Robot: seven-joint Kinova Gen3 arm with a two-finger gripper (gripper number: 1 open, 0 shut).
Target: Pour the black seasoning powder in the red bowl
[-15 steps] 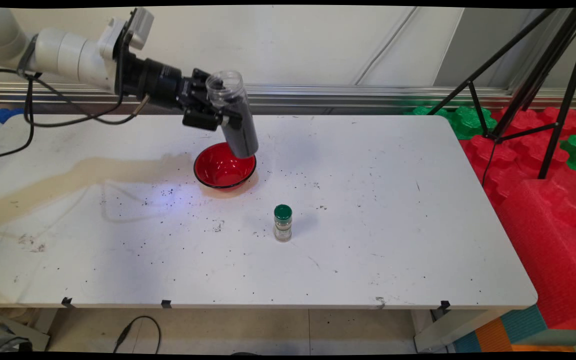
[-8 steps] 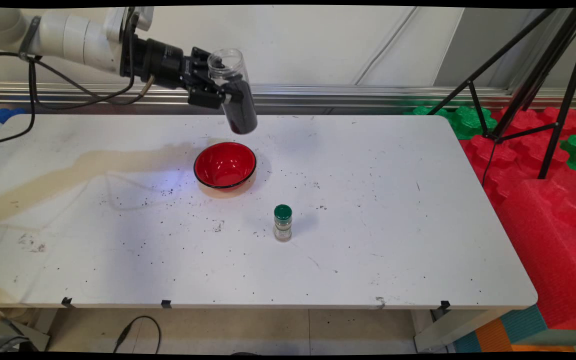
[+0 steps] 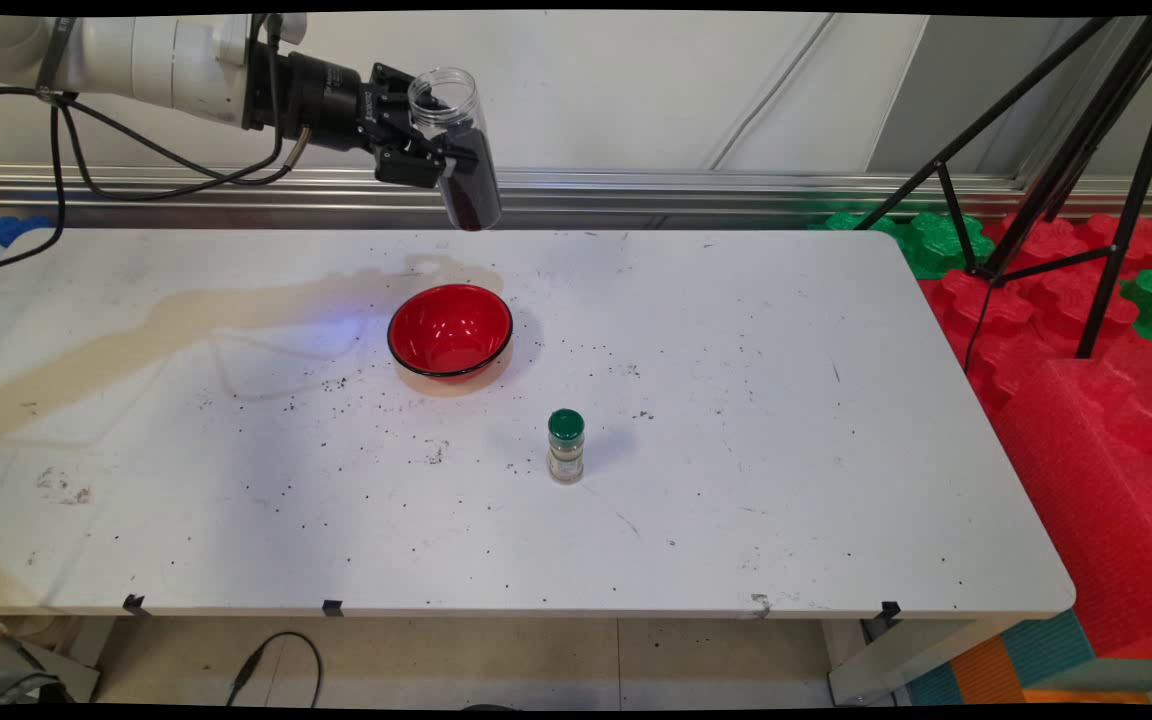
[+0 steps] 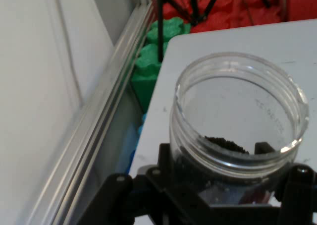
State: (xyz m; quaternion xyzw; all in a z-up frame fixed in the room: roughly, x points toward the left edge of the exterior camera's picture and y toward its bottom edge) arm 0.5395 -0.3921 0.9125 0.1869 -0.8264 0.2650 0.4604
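The gripper (image 3: 433, 160) is raised high above the far edge of the worktop (image 3: 736, 480), its fingers (image 4: 168, 158) clamped on a clear plastic jar (image 3: 456, 150) that hangs slightly tilted, open mouth upward. The jar's lower part is filled with what looks like dark granules (image 4: 225, 143). A red bowl (image 3: 450, 331) with a black rim sits on the worktop below the jar and a little nearer the camera, apart from it. A small spice bottle with a green cap (image 3: 566, 446) stands upright to the near right of the bowl. Dark specks (image 3: 336, 385) are scattered around the bowl.
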